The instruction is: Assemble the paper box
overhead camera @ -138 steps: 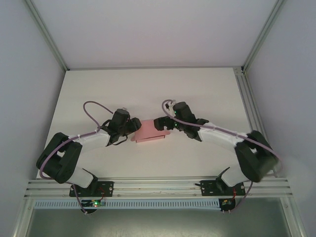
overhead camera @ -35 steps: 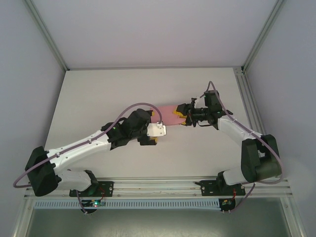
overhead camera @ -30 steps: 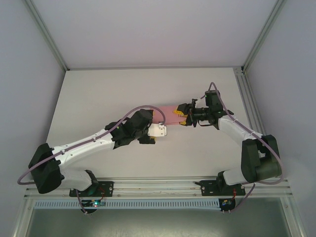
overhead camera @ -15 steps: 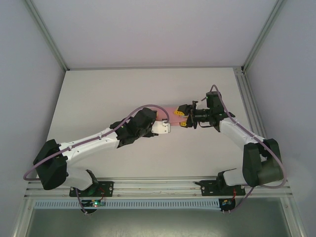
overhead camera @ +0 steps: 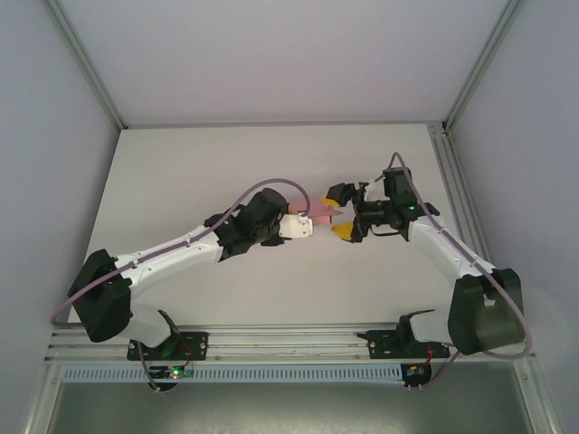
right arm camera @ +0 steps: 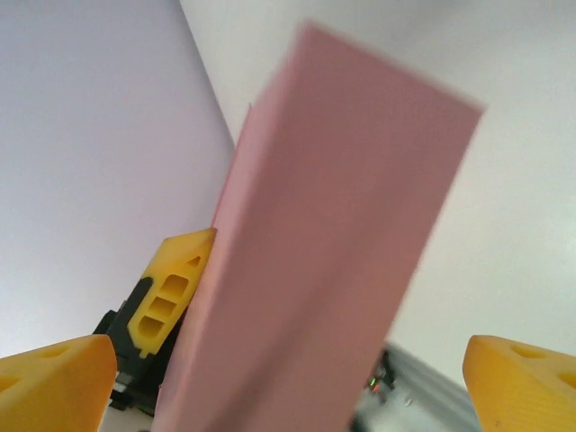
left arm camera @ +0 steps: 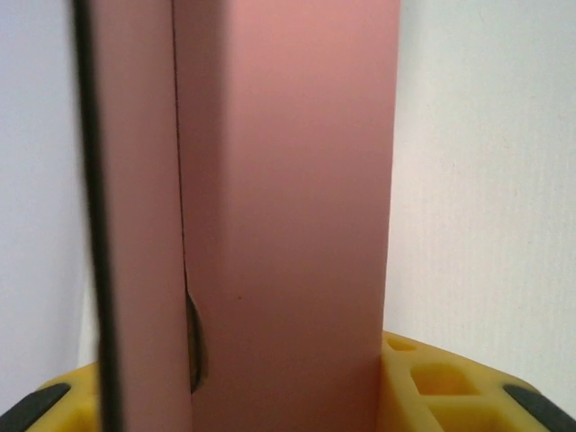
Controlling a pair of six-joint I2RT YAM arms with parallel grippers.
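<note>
The box (overhead camera: 320, 212), a slim closed rectangle of pink card, is over the middle of the bench (overhead camera: 181, 181); it is held up clear of the surface. The left gripper (overhead camera: 306, 222) is clamped on one end of it. In the left wrist view the box (left arm camera: 288, 180) rises from between the yellow fingers (left arm camera: 432, 387), and a seam (left arm camera: 184, 297) along one face gapes slightly just above them. The right gripper (overhead camera: 340, 213) is spread wide and straddles the free end without contact. In the right wrist view its fingertips (right arm camera: 54, 378) sit well apart on either side of the box (right arm camera: 333, 243). The step in hand appears to be seating the right gripper on the free end so that the box can be squared and the seam pressed shut. Align the right fingers flat to the broad faces, not the thin edges. Close slowly, because thin card dents and bows under point load. Hold the left clamp force steady: too little lets the box pivot, too much crushes the walls. Apply pressure toward the gaping seam, not across it, to avoid springing the flap open.
</note>
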